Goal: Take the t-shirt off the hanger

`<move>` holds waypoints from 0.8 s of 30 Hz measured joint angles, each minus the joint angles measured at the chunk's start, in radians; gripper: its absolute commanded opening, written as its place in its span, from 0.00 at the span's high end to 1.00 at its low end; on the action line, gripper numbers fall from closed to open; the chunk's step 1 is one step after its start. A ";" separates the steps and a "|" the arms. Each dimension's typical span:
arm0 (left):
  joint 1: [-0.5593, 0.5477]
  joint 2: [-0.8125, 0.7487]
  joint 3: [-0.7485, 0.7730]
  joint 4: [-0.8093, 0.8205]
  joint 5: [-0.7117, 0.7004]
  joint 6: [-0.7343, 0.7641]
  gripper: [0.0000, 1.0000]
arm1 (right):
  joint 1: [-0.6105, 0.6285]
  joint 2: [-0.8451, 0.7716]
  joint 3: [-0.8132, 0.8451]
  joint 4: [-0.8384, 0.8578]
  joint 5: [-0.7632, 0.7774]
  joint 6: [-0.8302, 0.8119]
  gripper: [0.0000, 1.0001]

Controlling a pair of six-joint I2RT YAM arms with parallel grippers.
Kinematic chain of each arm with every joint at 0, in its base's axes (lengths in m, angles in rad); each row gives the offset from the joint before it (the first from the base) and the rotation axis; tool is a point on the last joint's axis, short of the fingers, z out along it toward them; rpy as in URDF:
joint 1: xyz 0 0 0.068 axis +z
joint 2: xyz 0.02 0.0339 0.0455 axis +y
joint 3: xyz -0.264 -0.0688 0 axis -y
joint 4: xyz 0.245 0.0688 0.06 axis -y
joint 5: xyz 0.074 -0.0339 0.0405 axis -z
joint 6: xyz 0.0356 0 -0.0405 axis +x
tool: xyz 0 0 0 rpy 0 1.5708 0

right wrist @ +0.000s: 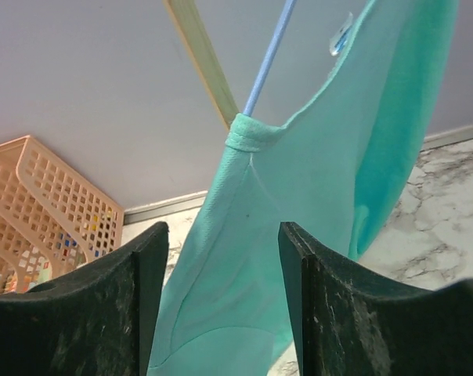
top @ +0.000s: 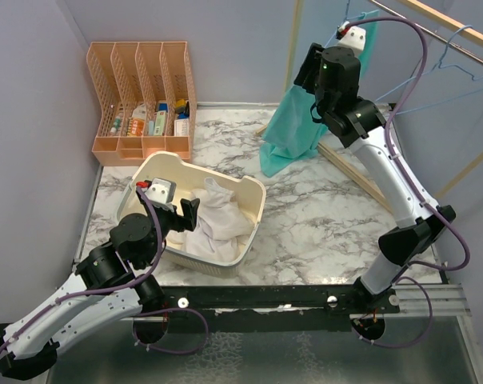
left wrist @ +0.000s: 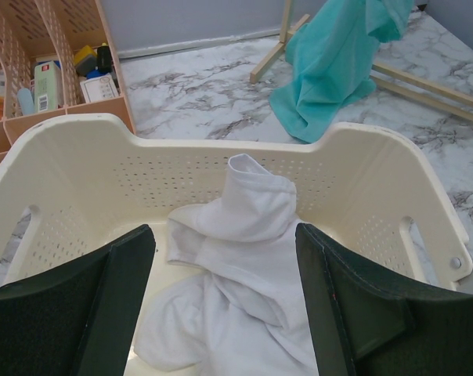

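Teal t-shirt [top: 293, 128] is hung far right on a blue hanger [right wrist: 270, 55], hem resting on the table [top: 321, 216]: judged light, limp and stretchy, best taken at the shoulder seam. Cream basket [left wrist: 354, 180], near left, is filled with white garments [left wrist: 244, 258]. Peach organiser [top: 141, 88], far left, is stocked with small packets. Right gripper [right wrist: 221, 231] is parted before the shoulder, nothing clamped; left gripper [left wrist: 222, 231] is spread wide, empty, over the basket

Everything is lit evenly and pretty brightly from overhead, so only soft shadows are thrown around the basket [top: 253, 224] on the marble table [top: 321, 216]. No harsh glare is picked up. Distant stuff is kept sharp in the wrist views, but the dark fingers [right wrist: 88, 313] up close are rendered slightly soft and grainy.
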State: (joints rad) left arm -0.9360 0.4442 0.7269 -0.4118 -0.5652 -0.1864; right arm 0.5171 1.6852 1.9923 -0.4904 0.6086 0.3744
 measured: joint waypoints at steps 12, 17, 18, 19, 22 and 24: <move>0.000 -0.003 0.000 0.000 0.000 0.000 0.25 | 0.000 0.127 0.192 -0.046 -0.049 0.047 0.52; 0.000 -0.009 -0.003 0.000 0.000 0.000 0.25 | 0.000 0.147 0.152 -0.083 -0.007 0.064 0.79; 0.000 -0.010 -0.003 0.001 0.000 0.000 0.25 | 0.000 0.140 0.130 -0.083 0.006 0.066 0.84; 0.000 -0.010 -0.004 0.000 0.000 0.000 0.25 | 0.000 0.129 0.105 -0.081 0.019 0.065 0.87; 0.000 -0.010 -0.004 0.001 0.000 0.000 0.25 | 0.000 0.096 0.060 -0.080 0.065 0.063 0.93; 0.000 -0.009 -0.004 0.001 0.000 0.000 0.25 | -0.006 0.066 0.030 -0.071 0.088 0.053 0.99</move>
State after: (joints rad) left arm -0.9360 0.4351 0.7231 -0.4110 -0.5652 -0.1860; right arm 0.5110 1.7508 2.0224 -0.5617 0.6968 0.4274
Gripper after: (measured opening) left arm 0.750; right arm 0.092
